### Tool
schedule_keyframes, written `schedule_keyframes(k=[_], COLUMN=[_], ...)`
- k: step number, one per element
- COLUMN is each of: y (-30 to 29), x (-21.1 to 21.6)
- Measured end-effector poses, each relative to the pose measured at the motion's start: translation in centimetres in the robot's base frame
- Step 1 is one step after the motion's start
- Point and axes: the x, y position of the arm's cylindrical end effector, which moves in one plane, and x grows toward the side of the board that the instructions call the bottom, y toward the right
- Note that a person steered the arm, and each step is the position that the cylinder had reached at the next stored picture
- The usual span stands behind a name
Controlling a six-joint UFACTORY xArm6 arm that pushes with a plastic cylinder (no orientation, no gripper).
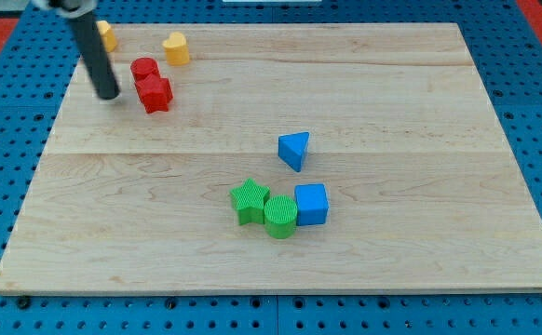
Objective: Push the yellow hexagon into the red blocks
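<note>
Two red blocks touch at the view's upper left: a red cylinder (144,68) and, just below it, a red star-like block (155,93). A yellow block (176,48), a heart, stands just up and right of the red cylinder, a small gap apart. A second yellow block (107,35) sits near the top left edge, partly hidden behind the rod. My tip (109,93) rests on the board just left of the red star-like block, a short gap away, and well below and left of the yellow blocks.
A blue triangle (294,149) lies near the board's middle. Below it a green star (250,200), a green cylinder (280,216) and a blue cube (311,204) cluster together. The wooden board (392,102) sits on a blue pegboard.
</note>
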Motion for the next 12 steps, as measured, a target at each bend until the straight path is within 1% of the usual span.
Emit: schedule_keyframes(k=[1,2,3,4,5,6,7,8,9,10,11,12], y=[4.8,8.6,7.9,6.7,-6.3,-6.7,-6.5,-6.6,-1.0,7.4,2.7,-0.8], x=[3.3,-0.8,-3.0,1.1,0.9,-0.1,-10.0,-16.0,-15.5,-11.9,-12.4,-15.7])
